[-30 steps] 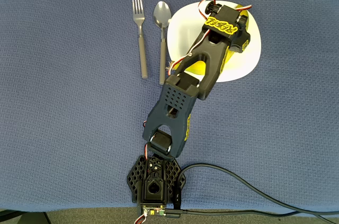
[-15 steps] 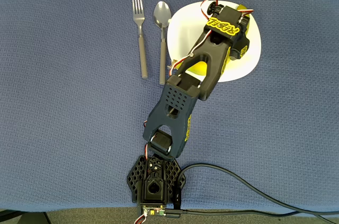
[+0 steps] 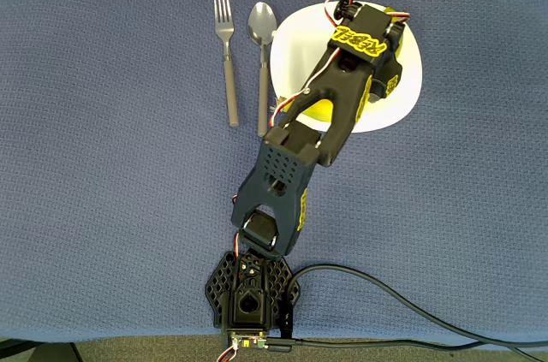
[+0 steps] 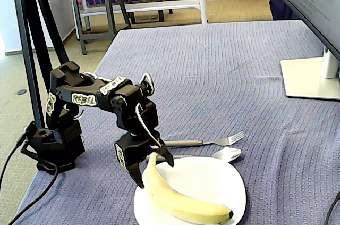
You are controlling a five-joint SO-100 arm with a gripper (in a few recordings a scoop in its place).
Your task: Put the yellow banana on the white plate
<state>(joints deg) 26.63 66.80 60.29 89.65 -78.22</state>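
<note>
On the blue-cloth worktop [image 4: 223, 76], white plate [image 4: 226, 185] carries yellow banana [image 4: 180, 201] lying flat; gripper [image 4: 153, 170] spread wide around banana's stem end, gripping nothing; fork [image 4: 204, 142] just behind plate.

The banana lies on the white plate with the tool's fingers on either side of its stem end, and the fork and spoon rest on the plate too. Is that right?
Not quite. The fork and spoon lie on the blue cloth beside the plate, not on it, as the overhead view shows. The rest holds: in the fixed view the banana lies on the plate with the tool straddling its stem end.
</note>
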